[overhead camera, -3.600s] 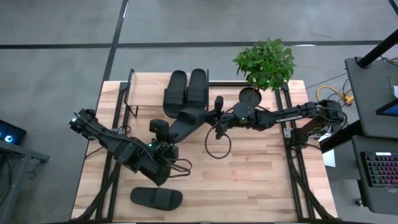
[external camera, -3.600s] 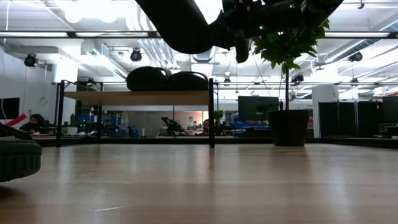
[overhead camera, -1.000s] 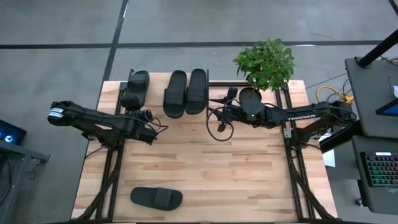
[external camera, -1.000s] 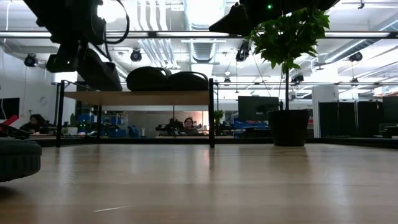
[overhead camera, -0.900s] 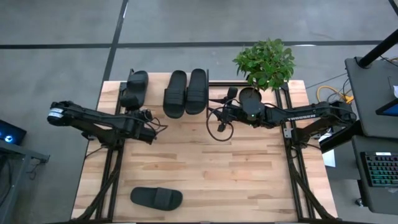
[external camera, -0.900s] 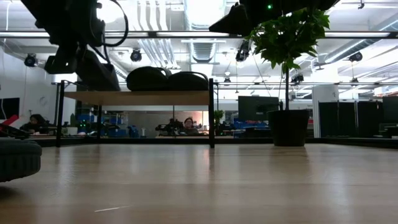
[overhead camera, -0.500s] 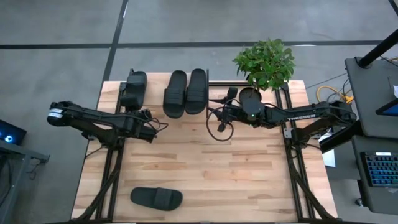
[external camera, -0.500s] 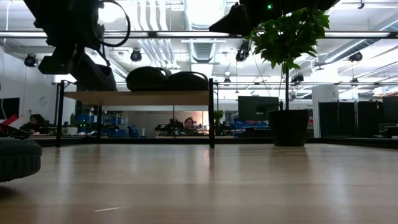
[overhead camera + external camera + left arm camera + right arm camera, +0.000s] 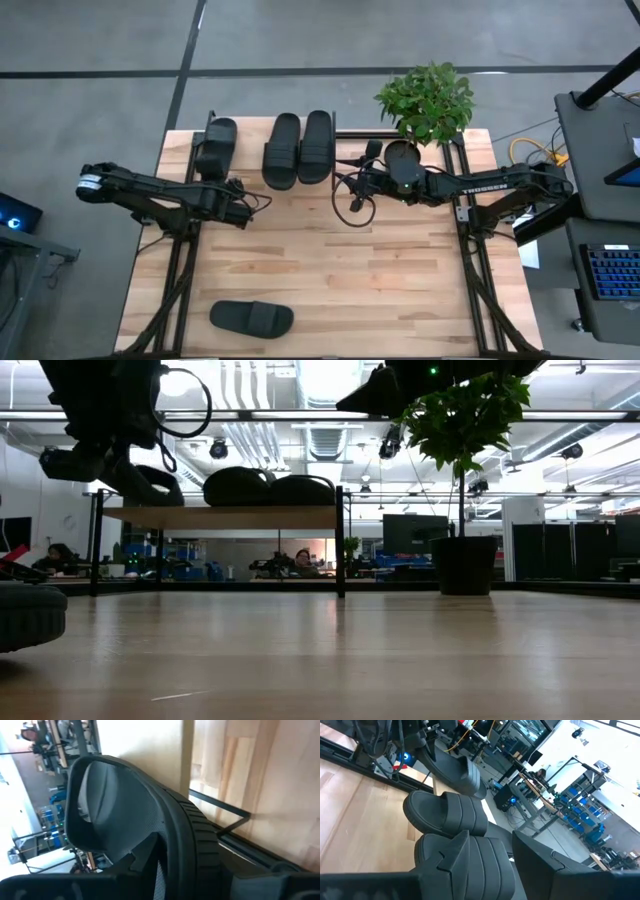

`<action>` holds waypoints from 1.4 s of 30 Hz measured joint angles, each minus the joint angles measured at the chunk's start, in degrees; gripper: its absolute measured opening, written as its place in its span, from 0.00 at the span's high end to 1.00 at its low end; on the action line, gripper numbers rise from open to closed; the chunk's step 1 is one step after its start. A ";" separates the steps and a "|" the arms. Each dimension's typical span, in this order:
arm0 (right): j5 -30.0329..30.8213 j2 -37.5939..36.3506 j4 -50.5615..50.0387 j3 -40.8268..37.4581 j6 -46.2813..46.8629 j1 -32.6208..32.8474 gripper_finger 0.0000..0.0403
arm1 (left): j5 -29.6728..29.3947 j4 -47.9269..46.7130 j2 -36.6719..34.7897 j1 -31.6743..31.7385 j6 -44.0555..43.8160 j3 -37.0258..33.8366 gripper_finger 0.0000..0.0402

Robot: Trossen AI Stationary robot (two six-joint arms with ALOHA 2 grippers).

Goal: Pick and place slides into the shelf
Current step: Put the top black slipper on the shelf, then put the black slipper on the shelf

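Observation:
Two black slides [image 9: 300,148] lie side by side on the light-wood shelf [image 9: 247,140], soles on its board; they also show in the low view [image 9: 270,490] and the right wrist view [image 9: 455,815]. A third slide [image 9: 215,148] is in my left gripper [image 9: 222,182] over the shelf's left end, close above the board [image 9: 230,517]. The fourth slide [image 9: 250,318] lies flat on the table by the near edge. My right gripper [image 9: 360,165] hovers open just right of the shelved pair. My left gripper is opening on the third slide's near end [image 9: 195,845]. One finger [image 9: 142,860] lies on the footbed and the other sits below the sole. It comes roughly level from the table's near side, along the slide. Whether the sole touches the board I cannot tell.
A potted plant [image 9: 425,100] stands at the table's far right corner, close behind my right arm. The shelf's black posts [image 9: 340,540] and rail frame the board. Bare wooden tabletop [image 9: 380,280] lies between the arms and the near edge. People sit in the room beyond.
My left gripper has carried the third slide toward the table's far left and down toward the shelf board. The slide has tipped from a steep slant to nearly level. My right arm has let go of the slide and drawn back a little.

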 joint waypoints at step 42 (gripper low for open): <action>-0.02 0.00 0.03 0.00 -0.02 0.00 0.68 | 14.13 0.40 -0.37 0.33 10.26 16.87 0.29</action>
